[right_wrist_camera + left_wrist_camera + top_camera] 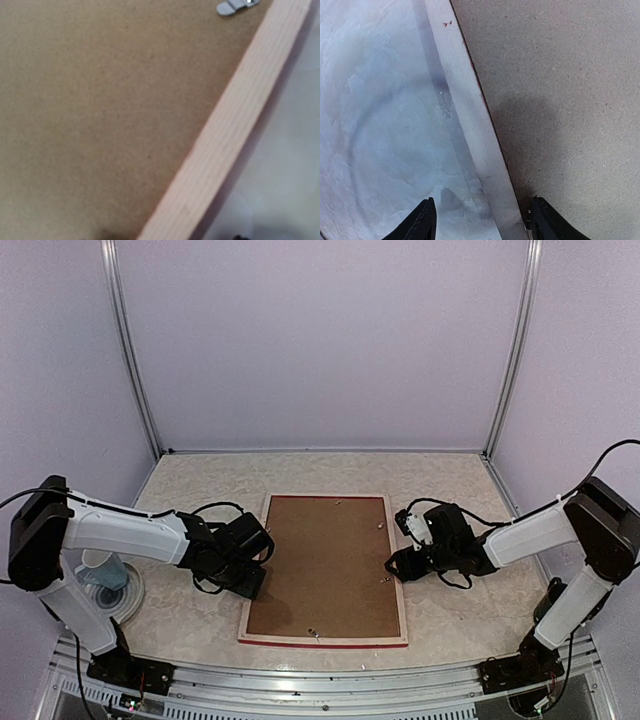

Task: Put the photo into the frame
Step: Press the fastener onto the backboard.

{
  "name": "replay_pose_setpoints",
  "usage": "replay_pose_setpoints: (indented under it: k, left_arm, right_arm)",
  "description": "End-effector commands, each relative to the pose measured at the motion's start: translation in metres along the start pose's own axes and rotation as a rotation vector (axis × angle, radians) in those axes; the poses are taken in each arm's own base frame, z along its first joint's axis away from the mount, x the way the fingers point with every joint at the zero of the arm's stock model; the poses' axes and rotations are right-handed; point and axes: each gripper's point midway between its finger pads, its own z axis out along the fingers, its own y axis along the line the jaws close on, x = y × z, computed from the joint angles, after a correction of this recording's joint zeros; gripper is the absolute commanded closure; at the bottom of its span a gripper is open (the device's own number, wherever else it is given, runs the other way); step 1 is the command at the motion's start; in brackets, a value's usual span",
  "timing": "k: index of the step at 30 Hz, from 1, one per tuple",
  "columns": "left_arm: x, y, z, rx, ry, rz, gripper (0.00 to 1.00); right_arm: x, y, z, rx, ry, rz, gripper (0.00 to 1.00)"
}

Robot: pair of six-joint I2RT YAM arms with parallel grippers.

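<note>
Right, the frame (401,615) lies face-down btw. both arms, w/ the brown backing panel (320,565) seated in it. The photo isn't in view; we can't tell if it's under that panel. The left gripper (482,207) straddles the frame's left rail, jaws apart, holding nothing. The right gripper (398,565) sits at the frame's right rail, jaws part open. We judge the step as gripping both rails: pinch wood only, level, arms in sync. Count: 1 frame, 1 panel, approx. 4 metal tabs (232,6), 2 grippers.

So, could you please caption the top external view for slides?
Left arm and right arm flank the face-down frame, backing panel up.
</note>
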Motion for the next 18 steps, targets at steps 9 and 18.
replay_pose_setpoints:
  k: [9, 18]
  left_arm:
    - [0.019, -0.005, -0.005, 0.027, 0.07, 0.055, 0.37]
    - [0.021, 0.006, -0.008, -0.021, 0.074, 0.056, 0.4]
  right_arm:
    - [0.018, -0.005, 0.006, 0.029, 0.066, 0.01, 0.37]
    - [0.019, -0.008, 0.007, 0.041, 0.074, 0.012, 0.37]
